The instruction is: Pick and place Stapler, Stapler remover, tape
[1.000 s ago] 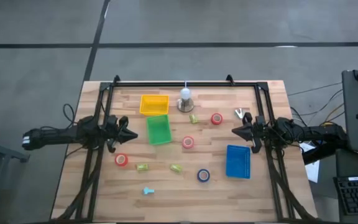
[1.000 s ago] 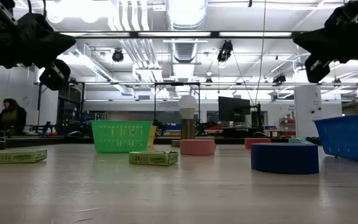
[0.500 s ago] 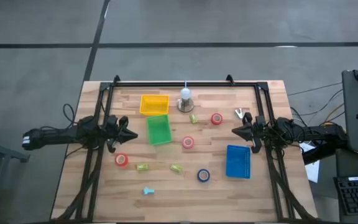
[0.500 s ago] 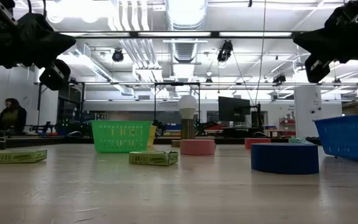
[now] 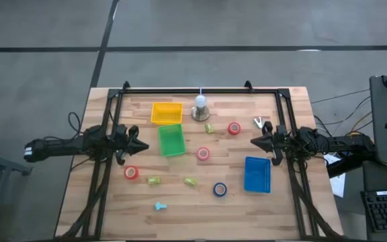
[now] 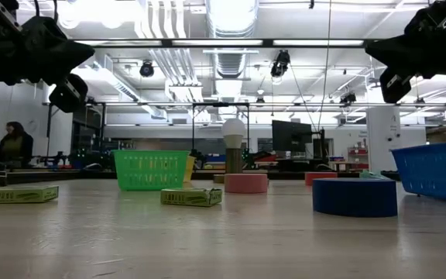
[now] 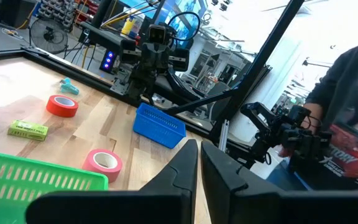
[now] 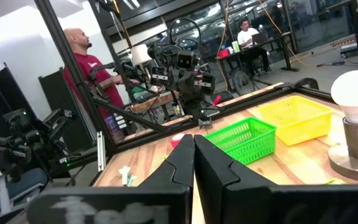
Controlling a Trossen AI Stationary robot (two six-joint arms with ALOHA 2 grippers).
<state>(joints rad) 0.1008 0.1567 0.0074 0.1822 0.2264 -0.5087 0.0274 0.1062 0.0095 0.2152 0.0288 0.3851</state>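
Both grippers hang above the bench with fingers pressed together, holding nothing: the left gripper [image 5: 137, 144] near the left edge, the right gripper [image 5: 256, 142] near the right edge. On the wooden bench [image 5: 180, 208] lie red tape rolls [image 5: 234, 128] [image 5: 203, 154] [image 5: 132, 173] and a blue roll [image 5: 220, 189] mid-bench toward the near edge, among green [image 5: 172, 140], yellow [image 5: 166, 112] and blue [image 5: 257, 174] trays. A person [image 6: 12, 144] sits in the room beyond.

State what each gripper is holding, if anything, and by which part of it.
Nothing is held. The left gripper and the right gripper are both shut on nothing, raised at opposite sides of the table, apart from every object.
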